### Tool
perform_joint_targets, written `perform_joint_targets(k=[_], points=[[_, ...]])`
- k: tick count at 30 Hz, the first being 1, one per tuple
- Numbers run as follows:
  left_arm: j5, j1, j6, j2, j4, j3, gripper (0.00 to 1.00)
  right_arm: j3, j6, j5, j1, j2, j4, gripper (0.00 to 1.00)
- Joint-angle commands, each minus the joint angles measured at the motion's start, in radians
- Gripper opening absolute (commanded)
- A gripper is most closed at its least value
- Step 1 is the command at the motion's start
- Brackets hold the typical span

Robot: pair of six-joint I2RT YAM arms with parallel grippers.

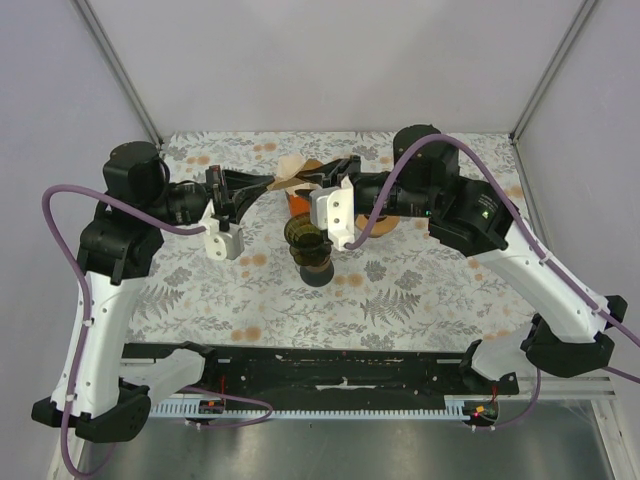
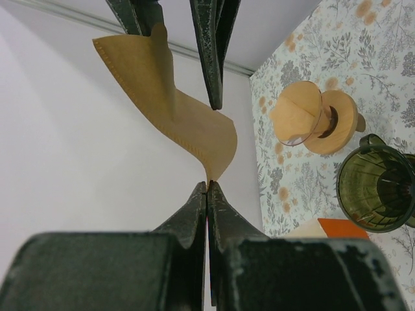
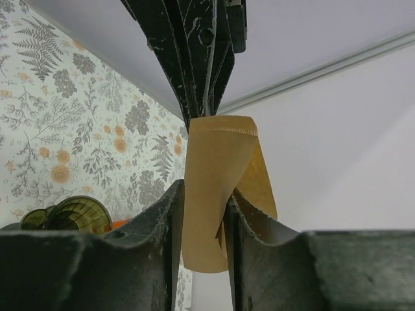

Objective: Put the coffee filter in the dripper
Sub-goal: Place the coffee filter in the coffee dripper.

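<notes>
The brown paper coffee filter (image 2: 175,110) hangs in the air over the back of the table (image 1: 200,290). My left gripper (image 2: 207,183) is shut on its lower corner. My right gripper (image 3: 204,191) stands open around the filter's (image 3: 217,168) other end, and the curled paper fills the gap between its jaws. Its dark fingers (image 2: 211,52) show at the top of the left wrist view, either side of the paper. The filter holder, a clear orange cone on a round wooden stand, sits on the floral tablecloth off to the side of both grippers. From above, the two grippers (image 1: 272,181) (image 1: 318,172) meet at the filter (image 1: 292,170).
The dripper, a green ribbed cone with a handle, stands close to the filter holder, below the grippers in the top view (image 1: 305,233). An orange and white box (image 2: 337,228) lies beside it. White walls close in the back and sides.
</notes>
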Motion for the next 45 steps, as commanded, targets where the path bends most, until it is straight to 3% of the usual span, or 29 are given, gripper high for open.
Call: perform_joint_targets(k=[1,6,9,12,14,16,17,19,22,26,29,34,40,45], points=[[-0.014,-0.009,0.006,-0.014,0.031,-0.003,0.02,0.056,0.033,-0.038,0.001,0.011,-0.002,0.33],[-0.033,-0.007,-0.002,-0.022,0.033,-0.012,0.02,0.061,0.073,-0.051,0.001,0.017,-0.026,0.23],[-0.048,-0.009,-0.053,-0.022,0.065,-0.015,0.02,0.070,0.107,-0.034,-0.005,0.025,-0.032,0.02],[-0.083,-0.009,-0.167,-0.025,0.120,-0.029,0.02,0.053,0.130,-0.034,-0.019,0.015,-0.032,0.00],[-0.109,-0.009,-0.306,-0.028,0.161,-0.039,0.08,0.025,0.116,-0.014,-0.023,0.000,-0.031,0.00],[-0.140,-0.009,-0.453,-0.025,0.171,-0.042,0.21,-0.019,0.066,0.049,-0.023,-0.015,-0.020,0.00],[-0.154,-0.009,-0.538,-0.022,0.175,-0.042,0.33,-0.045,0.037,0.093,-0.025,-0.023,-0.011,0.00],[-0.215,-0.009,-0.778,-0.004,0.211,-0.017,0.45,-0.088,-0.049,0.177,-0.023,-0.032,0.010,0.00],[-0.272,-0.004,-1.090,0.065,0.217,0.078,0.48,-0.126,-0.201,0.314,-0.013,-0.025,0.021,0.00],[-0.189,-0.006,-1.274,0.151,0.173,0.207,0.45,-0.140,-0.345,0.461,0.016,0.014,0.047,0.00],[-0.209,-0.059,-1.222,0.200,0.047,0.304,0.42,-0.143,-0.410,0.469,0.033,0.037,0.075,0.00],[-0.460,-0.247,-1.017,0.242,-0.180,0.389,0.45,-0.102,-0.445,0.425,0.055,0.084,0.066,0.00],[-0.530,-0.256,-0.848,0.199,-0.233,0.306,0.44,-0.076,-0.433,0.411,0.081,0.100,0.047,0.00],[-0.557,-0.256,-0.841,0.193,-0.234,0.290,0.43,-0.148,-0.473,0.481,0.130,0.060,0.112,0.00]])
